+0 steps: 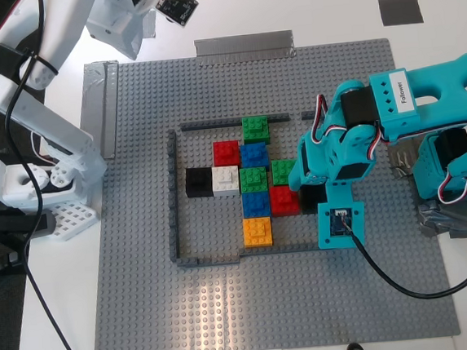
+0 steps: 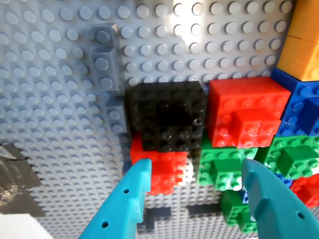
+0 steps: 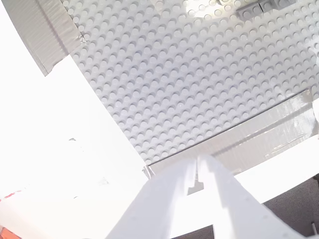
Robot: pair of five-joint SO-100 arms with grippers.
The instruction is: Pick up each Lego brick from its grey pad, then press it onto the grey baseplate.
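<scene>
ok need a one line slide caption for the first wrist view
My first gripper, open, hangs over a black brick beside a red brick on the grey baseplate.

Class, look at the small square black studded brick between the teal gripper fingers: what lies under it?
The black brick partly covers a red studded brick, whose near portion shows between my first gripper's open fingers. Whatever lies beneath the black brick's far portion is hidden.

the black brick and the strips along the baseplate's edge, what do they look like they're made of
The black brick: apparently hard moulded plastic, fairly glossy, with crisp round studs that catch small highlights. The strips: probably silver-grey adhesive tape, since they lie flat over the edge of the grey baseplate, with a dull sheen and wrinkles. The baseplate itself looks like matte studded plastic.
</scene>
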